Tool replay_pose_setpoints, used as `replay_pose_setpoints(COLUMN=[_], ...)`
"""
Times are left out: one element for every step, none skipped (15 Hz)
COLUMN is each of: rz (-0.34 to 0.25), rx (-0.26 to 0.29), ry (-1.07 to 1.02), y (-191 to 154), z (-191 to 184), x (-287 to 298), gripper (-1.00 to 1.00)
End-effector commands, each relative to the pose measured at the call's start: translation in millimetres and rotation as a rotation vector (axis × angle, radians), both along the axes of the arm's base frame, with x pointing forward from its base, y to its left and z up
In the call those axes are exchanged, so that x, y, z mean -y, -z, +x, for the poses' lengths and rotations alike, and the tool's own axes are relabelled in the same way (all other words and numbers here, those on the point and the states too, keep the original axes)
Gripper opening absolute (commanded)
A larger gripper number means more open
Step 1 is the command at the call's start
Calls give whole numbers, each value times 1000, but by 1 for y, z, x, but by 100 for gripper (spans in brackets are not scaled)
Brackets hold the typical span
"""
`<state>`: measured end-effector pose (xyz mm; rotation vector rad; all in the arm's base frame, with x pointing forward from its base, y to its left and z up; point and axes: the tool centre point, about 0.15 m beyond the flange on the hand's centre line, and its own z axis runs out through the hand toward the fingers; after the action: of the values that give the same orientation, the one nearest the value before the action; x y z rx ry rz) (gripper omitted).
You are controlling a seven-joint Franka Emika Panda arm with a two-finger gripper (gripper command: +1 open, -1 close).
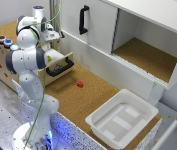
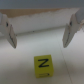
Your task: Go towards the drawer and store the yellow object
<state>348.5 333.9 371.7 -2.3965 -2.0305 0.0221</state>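
I see the drawer (image 1: 59, 65) pulled open with my gripper (image 2: 41, 31) over it, fingers (image 2: 8, 31) spread wide and holding nothing; the yellow block (image 2: 43, 65) lies on the pale drawer floor below them. The white tub (image 1: 121, 118) on the exterior view's right looks empty

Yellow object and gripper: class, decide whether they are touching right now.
Apart. The wrist view shows the yellow object lying between and beyond the open gripper, with bare surface visible between it and each finger.
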Motion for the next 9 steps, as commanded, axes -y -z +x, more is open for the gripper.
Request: replay_pose_setpoints(rz=[120, 132, 130, 131, 124, 124, 104, 89, 89], rx=[-18, -20, -21, -16, -8, -2, 22, 58, 71], ry=[-116, -123, -134, -120, -124, -122, -134, -147, -143], y=[32, 35, 40, 46, 52, 56, 59, 58, 58], z=[4, 0, -4, -4, -4, -4, -2, -3, -4], x=[13, 15, 17, 22, 23, 24, 23, 21, 22], gripper=[100, 100, 100, 100, 100, 100, 100, 100, 100])
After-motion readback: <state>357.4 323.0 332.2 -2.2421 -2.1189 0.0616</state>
